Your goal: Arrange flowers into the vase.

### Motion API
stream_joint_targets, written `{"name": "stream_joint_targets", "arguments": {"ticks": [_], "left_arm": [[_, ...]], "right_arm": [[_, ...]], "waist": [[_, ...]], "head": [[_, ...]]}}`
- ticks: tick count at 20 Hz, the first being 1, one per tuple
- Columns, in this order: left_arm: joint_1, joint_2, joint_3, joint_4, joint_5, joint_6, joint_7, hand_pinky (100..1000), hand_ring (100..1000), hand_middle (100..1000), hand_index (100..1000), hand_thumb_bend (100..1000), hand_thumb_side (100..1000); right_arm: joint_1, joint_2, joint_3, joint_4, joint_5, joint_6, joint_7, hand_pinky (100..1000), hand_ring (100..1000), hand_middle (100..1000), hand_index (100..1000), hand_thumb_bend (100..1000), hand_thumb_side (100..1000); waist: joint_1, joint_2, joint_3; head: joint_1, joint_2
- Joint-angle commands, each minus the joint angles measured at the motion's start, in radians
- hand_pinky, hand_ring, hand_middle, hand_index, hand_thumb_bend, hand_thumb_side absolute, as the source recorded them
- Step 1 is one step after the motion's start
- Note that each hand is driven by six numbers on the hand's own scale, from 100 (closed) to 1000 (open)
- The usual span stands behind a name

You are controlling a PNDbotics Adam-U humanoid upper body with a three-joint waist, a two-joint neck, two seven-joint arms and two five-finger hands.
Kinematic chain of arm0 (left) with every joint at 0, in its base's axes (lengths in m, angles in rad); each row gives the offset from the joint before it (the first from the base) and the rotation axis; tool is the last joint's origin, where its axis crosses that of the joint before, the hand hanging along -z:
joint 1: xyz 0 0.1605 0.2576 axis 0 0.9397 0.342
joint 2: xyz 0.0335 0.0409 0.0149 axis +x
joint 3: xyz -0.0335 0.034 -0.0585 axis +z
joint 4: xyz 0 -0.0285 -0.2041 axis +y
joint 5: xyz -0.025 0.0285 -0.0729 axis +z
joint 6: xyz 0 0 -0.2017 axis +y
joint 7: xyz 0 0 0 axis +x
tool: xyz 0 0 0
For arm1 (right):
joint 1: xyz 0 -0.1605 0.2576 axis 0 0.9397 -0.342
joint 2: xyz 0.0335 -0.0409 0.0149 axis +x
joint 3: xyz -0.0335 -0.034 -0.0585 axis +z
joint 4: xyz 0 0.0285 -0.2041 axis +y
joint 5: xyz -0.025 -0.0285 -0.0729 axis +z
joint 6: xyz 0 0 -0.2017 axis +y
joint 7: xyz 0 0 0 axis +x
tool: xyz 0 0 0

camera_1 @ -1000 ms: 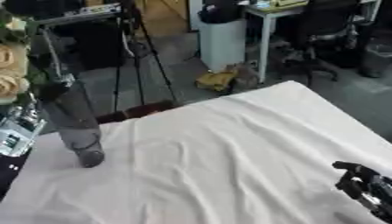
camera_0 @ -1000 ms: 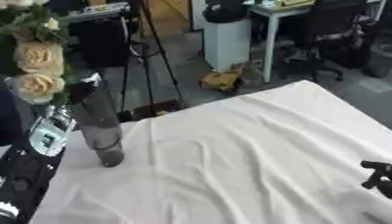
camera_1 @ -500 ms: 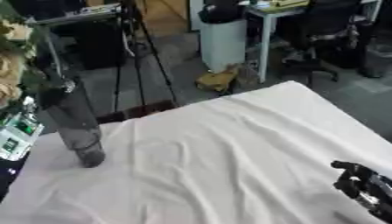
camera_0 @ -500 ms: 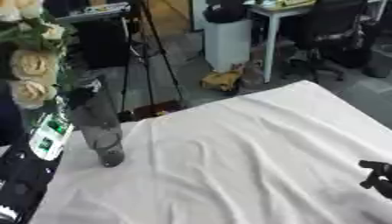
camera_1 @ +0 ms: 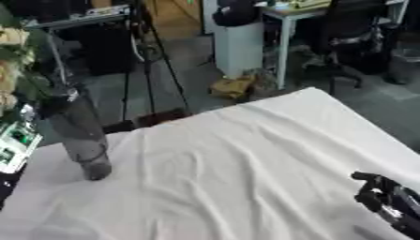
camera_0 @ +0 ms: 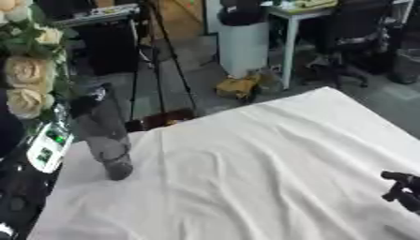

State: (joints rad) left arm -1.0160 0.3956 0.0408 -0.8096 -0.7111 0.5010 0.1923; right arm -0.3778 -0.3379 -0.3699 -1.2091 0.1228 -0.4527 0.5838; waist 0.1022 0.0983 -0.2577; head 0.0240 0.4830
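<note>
1. White cloth [camera_0: 271, 159] is covering the table in the left eye view, and it is lying in soft wrinkles. The tall grey vase [camera_0: 102, 133] is standing on it near the left edge.
2. Cream flowers [camera_0: 29, 86] with green leaves are hanging just above the vase mouth. A second ago they were higher, so they are coming down toward the vase. I think the stems are about to go in, but they are not sitting deep yet.
3. I cannot make out the left hand clearly in this view, so I cannot tell how it is holding the flowers. Something black and a white gadget with green on it [camera_0: 49, 145] are showing at the left edge.
4. In the right eye view the right hand [camera_1: 386, 199] is resting near the lower right corner. Its dark fingers look curled and are holding nothing.
5. Behind the table the room is showing a grey floor, a tripod [camera_1: 139, 56], a white desk [camera_1: 287, 18] and a black chair [camera_1: 361, 33].
</note>
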Motion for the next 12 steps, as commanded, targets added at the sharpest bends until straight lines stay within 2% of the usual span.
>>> {"name": "stream_joint_targets", "arguments": {"ticks": [1,8,12], "left_arm": [[0.006,0.029,-0.001,0.001,-0.022,-0.002,-0.022,688,753,595,784,773,766],[0.017,0.026,-0.003,-0.006,-0.036,-0.008,-0.046,684,749,589,782,764,771],[0.019,0.024,0.002,-0.015,-0.025,-0.013,-0.022,670,747,588,780,762,754]], "right_arm": [[-0.012,-0.012,-0.008,-0.017,0.004,0.001,-0.003,696,980,455,831,661,748],[-0.010,-0.008,-0.009,-0.020,0.006,0.004,-0.005,696,980,454,830,660,751],[-0.009,-0.006,-0.010,-0.021,0.009,0.006,-0.007,696,980,453,830,661,749]], "waist": [[-0.010,-0.024,0.004],[-0.012,-0.027,0.011],[-0.014,-0.028,0.010]], "head": [[-0.003,0.000],[-0.007,-0.001],[-0.007,-0.003]]}}
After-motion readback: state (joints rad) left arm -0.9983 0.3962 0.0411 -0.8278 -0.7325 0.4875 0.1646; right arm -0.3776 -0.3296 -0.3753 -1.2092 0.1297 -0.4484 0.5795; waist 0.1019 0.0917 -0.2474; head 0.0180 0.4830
